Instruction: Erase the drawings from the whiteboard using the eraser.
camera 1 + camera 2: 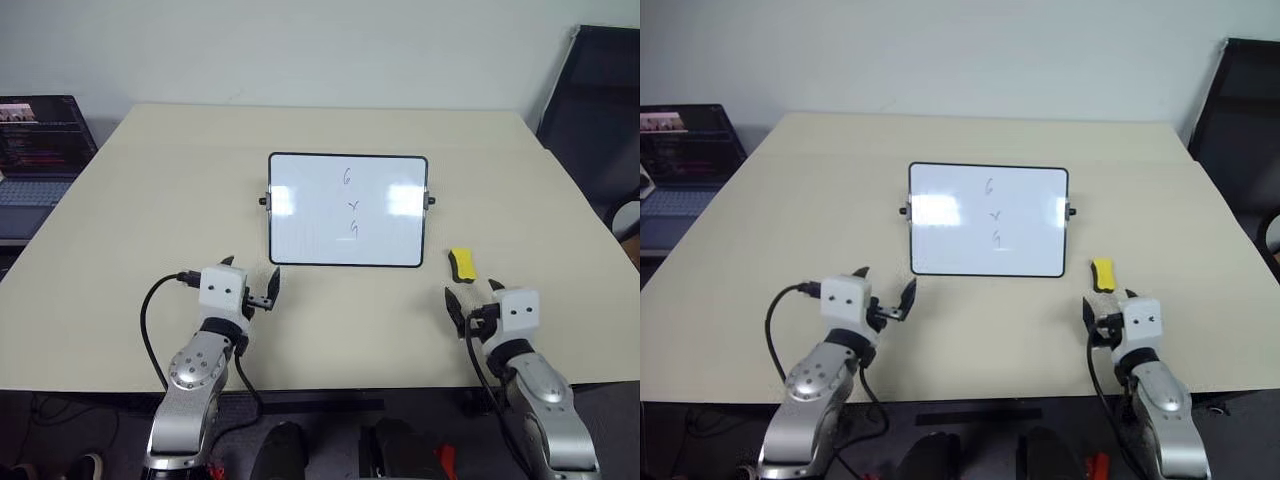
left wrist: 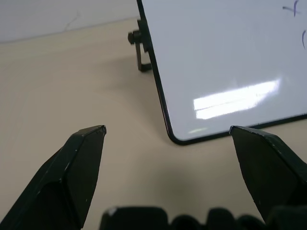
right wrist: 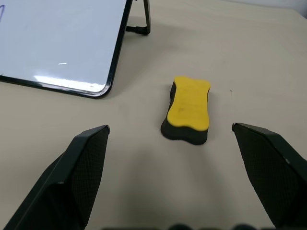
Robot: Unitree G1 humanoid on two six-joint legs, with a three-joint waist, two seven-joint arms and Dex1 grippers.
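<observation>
The whiteboard (image 1: 348, 210) is standing mid-worktop (image 1: 150, 200), carrying the drawings (image 1: 350, 203). The eraser (image 1: 462, 263) is lying beside its right edge. I am holding my left fingers (image 1: 250, 286) and right fingers (image 1: 472, 304) open and empty near the worktop's front edge.

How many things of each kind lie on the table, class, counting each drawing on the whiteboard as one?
Whiteboard: 1
Drawings: 3
Eraser: 1
Total: 5

You are looking at the whiteboard (image 1: 300, 215), which is showing three little hand-drawn marks, the drawings (image 1: 350, 204), reading like a 6, an x and a 9, one under the other.
</observation>
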